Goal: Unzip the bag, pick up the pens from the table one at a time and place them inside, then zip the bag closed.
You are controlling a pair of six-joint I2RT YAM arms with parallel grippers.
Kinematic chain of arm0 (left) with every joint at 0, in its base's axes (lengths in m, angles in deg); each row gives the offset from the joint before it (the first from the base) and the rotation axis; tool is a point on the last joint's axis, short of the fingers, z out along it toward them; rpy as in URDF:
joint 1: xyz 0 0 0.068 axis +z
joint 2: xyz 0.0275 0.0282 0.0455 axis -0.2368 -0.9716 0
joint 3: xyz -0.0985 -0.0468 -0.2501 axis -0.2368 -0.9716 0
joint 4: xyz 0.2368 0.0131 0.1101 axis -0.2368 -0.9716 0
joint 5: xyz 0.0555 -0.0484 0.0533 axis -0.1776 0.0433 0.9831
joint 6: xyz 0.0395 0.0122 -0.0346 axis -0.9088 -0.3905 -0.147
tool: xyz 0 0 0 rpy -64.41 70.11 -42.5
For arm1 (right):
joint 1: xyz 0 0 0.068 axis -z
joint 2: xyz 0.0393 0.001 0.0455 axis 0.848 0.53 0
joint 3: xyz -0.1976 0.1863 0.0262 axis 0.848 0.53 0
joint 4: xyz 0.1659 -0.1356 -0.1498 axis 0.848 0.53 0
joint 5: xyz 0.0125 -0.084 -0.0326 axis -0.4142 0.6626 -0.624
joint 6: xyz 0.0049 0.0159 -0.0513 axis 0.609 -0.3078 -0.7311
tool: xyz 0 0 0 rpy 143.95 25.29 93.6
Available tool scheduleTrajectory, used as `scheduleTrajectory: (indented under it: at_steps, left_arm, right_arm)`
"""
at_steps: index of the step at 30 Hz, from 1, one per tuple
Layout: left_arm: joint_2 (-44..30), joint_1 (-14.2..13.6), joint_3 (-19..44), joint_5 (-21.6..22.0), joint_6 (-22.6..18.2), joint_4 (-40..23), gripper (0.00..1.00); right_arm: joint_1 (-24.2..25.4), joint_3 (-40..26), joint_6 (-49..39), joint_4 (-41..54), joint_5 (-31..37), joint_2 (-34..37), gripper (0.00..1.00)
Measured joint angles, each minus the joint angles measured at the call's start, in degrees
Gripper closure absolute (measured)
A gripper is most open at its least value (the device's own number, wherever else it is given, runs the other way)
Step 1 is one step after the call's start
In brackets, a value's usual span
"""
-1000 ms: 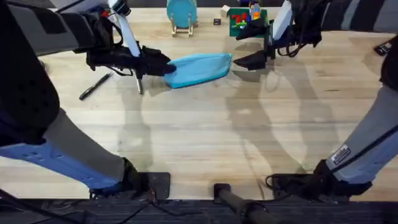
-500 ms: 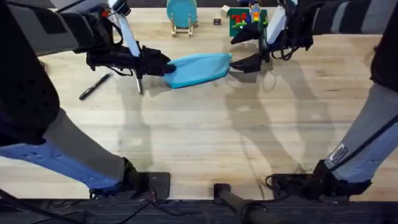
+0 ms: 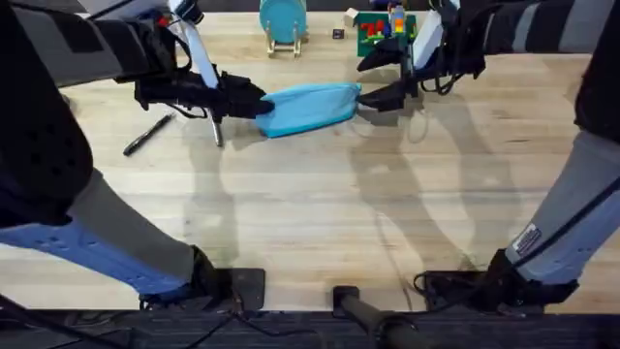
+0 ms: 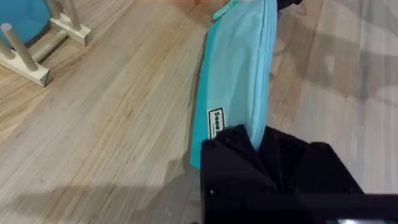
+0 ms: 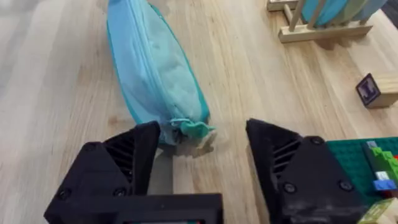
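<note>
the bag is held up above the wooden surface (image 3: 320, 213) toward its far side, zipped. the left hand (image 4: 258, 146) pinches the bag's left end. the right hand (image 5: 199, 146), which has moved in over the last second, now brackets the right end with fingers spread wide, holding nothing; unzipping looks next. one black pen (image 3: 147, 134) lies left, with open room in front.

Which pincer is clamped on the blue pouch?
The left pincer: it is shut on the pouch at its labelled end. The right pincer stands open at the zipper end, not gripping.
</note>
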Motion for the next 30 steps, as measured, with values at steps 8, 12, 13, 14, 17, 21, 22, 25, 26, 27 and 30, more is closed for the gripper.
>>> scheduleTrajectory:
  at_steps: [8, 12, 13, 14, 17, 21, 22, 25, 26, 27, 30]
  left_arm:
    - [0.0, 0.0, 0.0, 0.0, 0.0, -0.01, 0.957]
    - [0.0, 0.0, 0.0, 0.0, 0.02, 0.08, 0.957]
    - [0.0, 0.0, 0.0, 0.0, 0.05, 0.28, 0.957]
    - [0.0, 0.0, 0.0, 0.0, 0.12, 0.36, 0.957]
    - [0.0, 0.0, 0.0, 0.0, 0.18, 0.44, 0.957]
    - [0.0, -0.02, 0.0, -0.02, 0.2, 0.42, 0.957]
    - [0.0, -0.02, 0.0, -0.02, 0.2, 0.42, 0.957]
    - [0.0, -0.07, 0.0, -0.02, 0.2, 0.46, 0.957]
    - [0.0, -0.07, 0.0, -0.02, 0.2, 0.46, 0.957]
    - [0.0, -0.07, 0.0, -0.02, 0.2, 0.46, 0.957]
    - [0.0, -0.07, 0.0, -0.02, 0.2, 0.5, 0.957]
  right_arm:
    - [0.0, 0.0, -0.02, 0.86, -2.07, 0.0, 0.346]
    - [0.0, 0.0, -0.13, 1.35, -2.64, 0.0, 0.546]
    - [-0.07, 0.0, 0.01, 1.68, -2.85, 0.0, 0.63]
    - [-0.11, 0.0, 0.0, 1.68, -2.85, 0.0, 0.656]
    - [-0.15, 0.0, -0.02, 2.36, -2.79, 0.0, 0.73]
    - [-0.15, 0.0, -0.02, 4.35, -2.16, 0.0, 0.803]
    - [-0.15, 0.0, 0.0, 4.8, -1.99, 0.0, 0.816]
    - [-0.11, -0.02, -0.07, 5.44, -1.55, 0.0, 0.957]
    - [-0.08, -0.02, -0.05, 5.51, -1.46, 0.0, 0.956]
    - [-0.03, -0.04, -0.06, 5.55, -1.44, 0.0, 0.957]
    - [0.16, -0.04, -0.02, 5.61, -1.46, 0.0, 0.961]
